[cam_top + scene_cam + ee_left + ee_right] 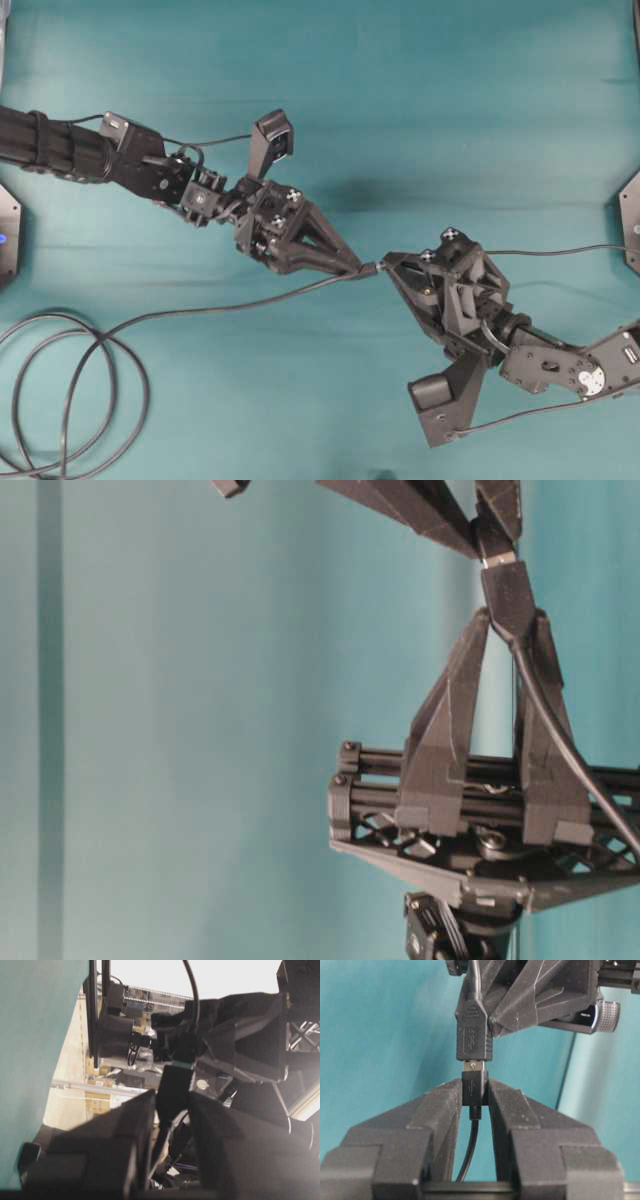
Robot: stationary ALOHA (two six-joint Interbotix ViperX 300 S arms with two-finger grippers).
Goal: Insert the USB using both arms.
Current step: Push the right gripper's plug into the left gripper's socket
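We see both grippers meeting above the teal cloth (pixel 420 90). The right gripper (pixel 475 1091) is clamped on the dark collar of the USB (pixel 474 1066), whose silver plug points toward twelve o'clock in the right wrist view, partly entered in the socket end (pixel 474 1035) with a band of metal still showing. The left gripper (pixel 352 266) is clamped on that socket, whose thicker looped cable (pixel 70 390) trails toward eight o'clock overhead
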